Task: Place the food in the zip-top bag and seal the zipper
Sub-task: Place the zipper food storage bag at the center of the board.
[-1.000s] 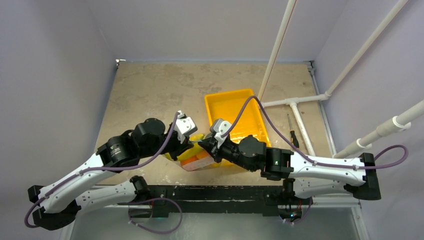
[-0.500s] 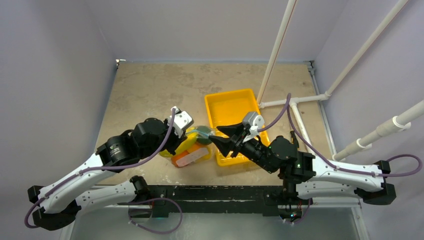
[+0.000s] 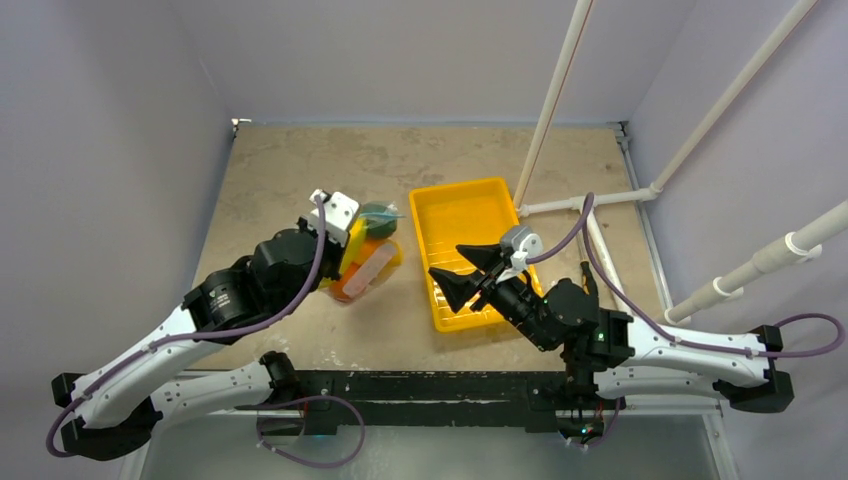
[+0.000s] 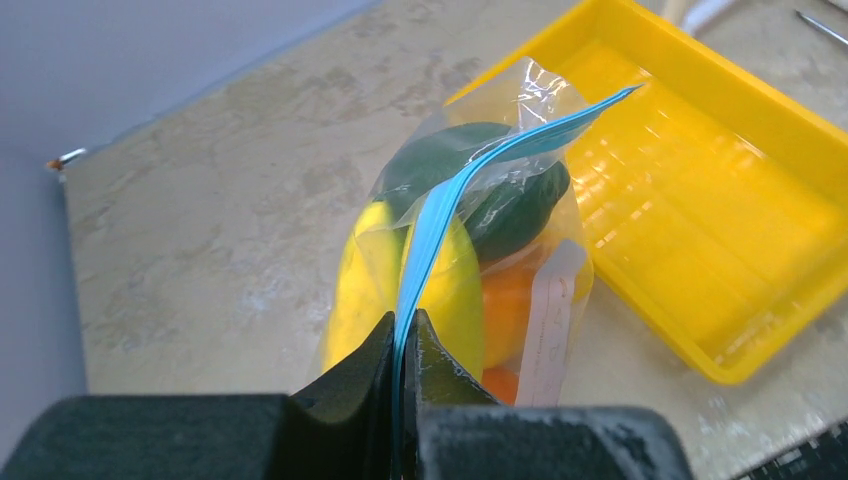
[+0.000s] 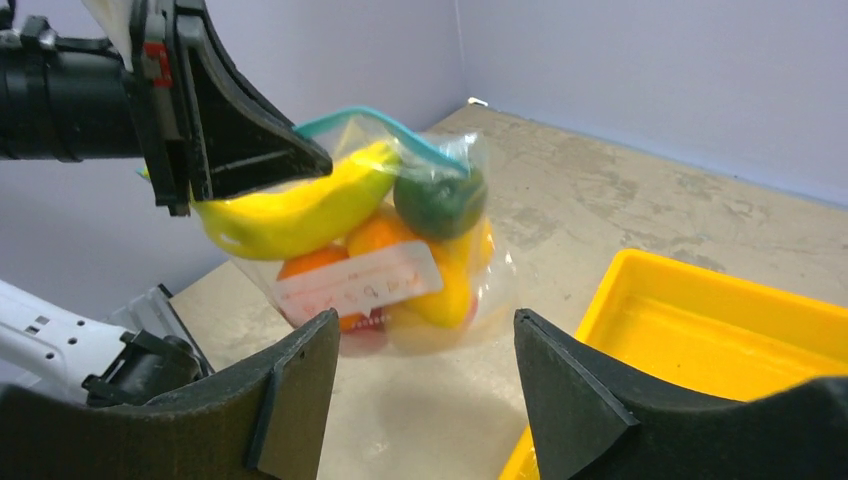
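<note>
Mottled beige tabletop (image 3: 290, 170) boxed in by lilac walls (image 3: 110, 120), white pipes (image 3: 556, 95) at right. Left gripper (image 4: 404, 326) pinched shut on the teal zipper (image 4: 470, 180). Zip-top bag (image 3: 366, 262) hanging with the food (image 5: 300, 215) inside, well above the tabletop, left of the yellow tray (image 3: 470, 205). Right gripper (image 5: 425, 318) spread wide, holding nothing.

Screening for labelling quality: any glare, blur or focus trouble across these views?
Top external: even light, soft shadows, but the bag is small. Left wrist: the left fingers are close and blurred, the zipper sharp, glare streaks the tray. Right wrist: the bag's label is too soft to read; the dark right fingers show little detail.
</note>
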Controlling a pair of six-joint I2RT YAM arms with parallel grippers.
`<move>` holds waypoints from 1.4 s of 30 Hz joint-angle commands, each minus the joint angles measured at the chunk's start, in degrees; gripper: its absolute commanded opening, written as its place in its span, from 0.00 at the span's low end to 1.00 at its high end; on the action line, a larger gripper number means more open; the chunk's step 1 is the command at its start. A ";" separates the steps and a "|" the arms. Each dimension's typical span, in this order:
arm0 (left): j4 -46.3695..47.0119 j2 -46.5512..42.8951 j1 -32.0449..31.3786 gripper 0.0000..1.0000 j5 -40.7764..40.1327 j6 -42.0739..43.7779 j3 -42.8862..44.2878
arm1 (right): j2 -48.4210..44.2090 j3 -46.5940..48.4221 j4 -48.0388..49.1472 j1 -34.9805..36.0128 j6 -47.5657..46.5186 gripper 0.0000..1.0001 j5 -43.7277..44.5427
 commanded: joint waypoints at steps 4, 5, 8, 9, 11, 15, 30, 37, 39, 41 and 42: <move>13.30 0.28 0.14 0.00 -22.76 6.08 3.36 | -0.19 -1.02 2.98 0.12 1.39 0.68 3.06; 15.15 0.30 0.11 0.00 -24.65 7.68 3.27 | -0.07 -1.19 3.23 0.12 1.76 0.68 3.05; 19.68 1.19 0.16 0.00 -28.89 10.95 3.17 | 0.34 -2.18 4.76 0.12 2.84 0.70 3.56; 21.02 1.78 0.17 0.00 -29.90 11.94 3.19 | 0.59 -2.37 5.21 0.15 3.00 0.70 3.79; 23.07 3.18 0.17 0.00 -30.91 13.75 3.67 | 0.97 -2.65 6.02 0.14 3.28 0.71 5.03; 27.81 7.07 1.73 0.00 -32.01 18.58 4.68 | 1.58 -2.65 6.93 0.12 4.07 0.74 5.95; 32.14 18.48 33.93 0.00 -15.04 13.80 0.31 | 1.12 -5.23 10.81 0.12 5.66 0.75 -0.68; 34.81 25.38 36.98 0.00 -12.19 13.24 -3.99 | 0.01 -7.27 12.56 0.15 5.93 0.75 -2.79; 34.60 28.26 36.94 0.00 -11.73 12.09 -4.85 | -0.43 -7.76 12.58 0.13 5.78 0.75 -3.45; 33.92 30.50 36.91 0.00 -9.39 10.78 -4.96 | -1.09 -8.25 12.47 0.12 5.84 0.75 -3.80; 33.63 31.25 36.91 0.00 -7.76 10.34 -4.87 | -1.36 -8.51 12.59 0.17 5.85 0.75 -3.95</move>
